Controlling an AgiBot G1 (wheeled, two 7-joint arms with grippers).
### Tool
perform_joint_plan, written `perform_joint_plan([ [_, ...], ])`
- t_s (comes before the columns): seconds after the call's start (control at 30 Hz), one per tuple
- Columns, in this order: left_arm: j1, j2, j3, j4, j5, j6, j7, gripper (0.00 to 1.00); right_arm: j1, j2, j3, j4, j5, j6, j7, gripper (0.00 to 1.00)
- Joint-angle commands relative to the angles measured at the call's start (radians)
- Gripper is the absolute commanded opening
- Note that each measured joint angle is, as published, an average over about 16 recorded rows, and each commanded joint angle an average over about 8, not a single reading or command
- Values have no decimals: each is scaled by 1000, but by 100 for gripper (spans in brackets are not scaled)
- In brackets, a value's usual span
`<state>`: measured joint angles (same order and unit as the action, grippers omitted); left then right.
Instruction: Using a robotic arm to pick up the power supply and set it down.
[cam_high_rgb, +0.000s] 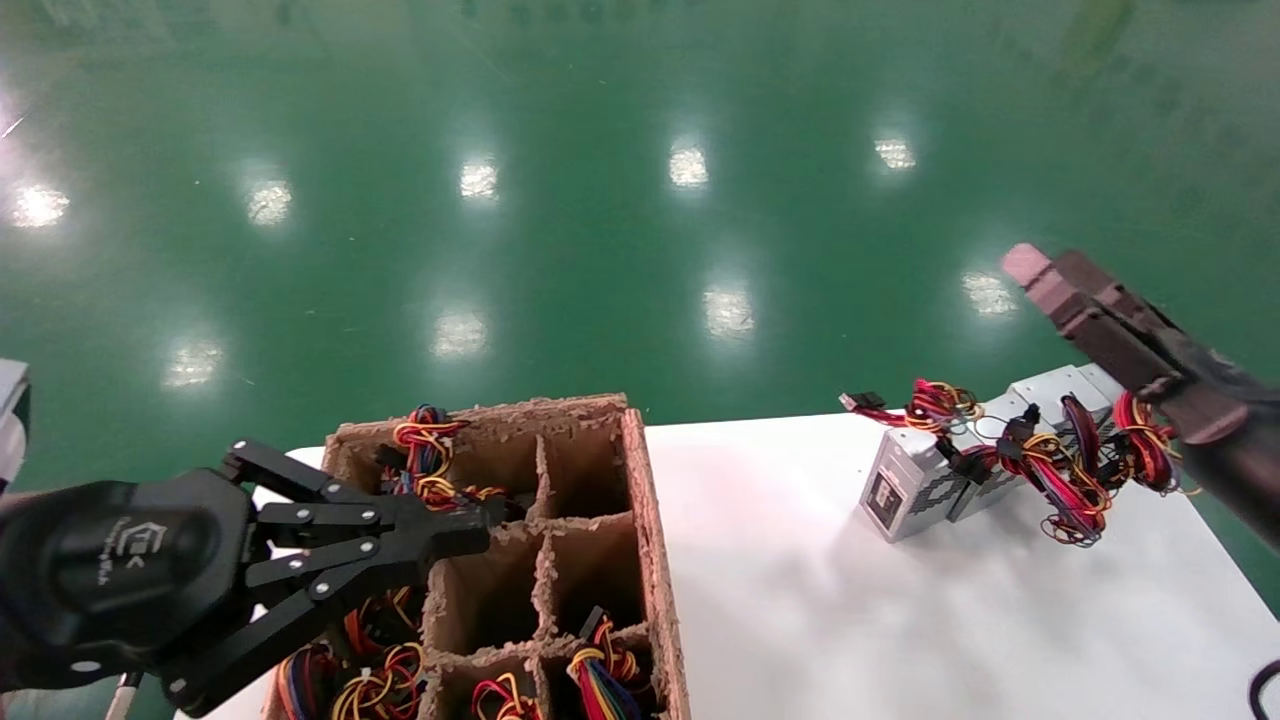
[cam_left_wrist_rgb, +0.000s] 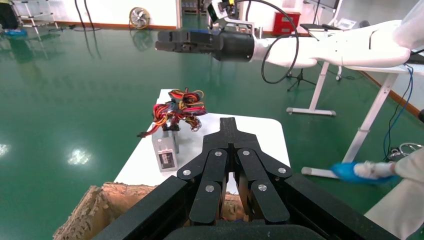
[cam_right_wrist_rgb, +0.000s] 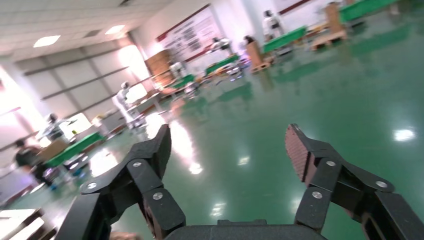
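At least three silver-grey power supply units (cam_high_rgb: 905, 485) lie side by side at the far right of the white table (cam_high_rgb: 800, 610), their red-yellow-black wires (cam_high_rgb: 1060, 470) piled on top. The left wrist view shows the nearest power supply (cam_left_wrist_rgb: 165, 150) from its labelled end. My right gripper (cam_high_rgb: 1030, 265) hangs above and beyond them, open; in its own view the right gripper (cam_right_wrist_rgb: 230, 145) has only green floor between its fingers. My left gripper (cam_high_rgb: 490, 525) is shut on nothing and reaches over the cardboard divider box (cam_high_rgb: 645, 500); in its own view the left gripper (cam_left_wrist_rgb: 229, 125) points toward the table.
Several compartments of the divider box hold coloured wire bundles (cam_high_rgb: 425, 450); the middle ones look bare. The table's far edge (cam_high_rgb: 760, 422) drops to green floor. A foot in a blue shoe cover and white frame legs (cam_left_wrist_rgb: 320, 90) stand off to one side.
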<state>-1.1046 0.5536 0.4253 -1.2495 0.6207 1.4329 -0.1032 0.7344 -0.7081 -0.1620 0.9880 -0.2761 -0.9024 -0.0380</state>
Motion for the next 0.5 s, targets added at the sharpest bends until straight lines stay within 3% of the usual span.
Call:
perform_joint_plan([
  [0.03, 0, 0, 0, 0, 0, 0, 0, 0, 9, 2, -2, 11, -11, -14, 7, 100],
  [0.17, 0, 0, 0, 0, 0, 0, 0, 0, 34, 10, -11, 33, -45, -58, 23, 100],
  [0.43, 0, 0, 0, 0, 0, 0, 0, 97, 84, 24, -28, 76, -112, -145, 56, 100],
  [0.5, 0, 0, 0, 0, 0, 0, 0, 100, 97, 27, -32, 87, -129, -167, 65, 100],
])
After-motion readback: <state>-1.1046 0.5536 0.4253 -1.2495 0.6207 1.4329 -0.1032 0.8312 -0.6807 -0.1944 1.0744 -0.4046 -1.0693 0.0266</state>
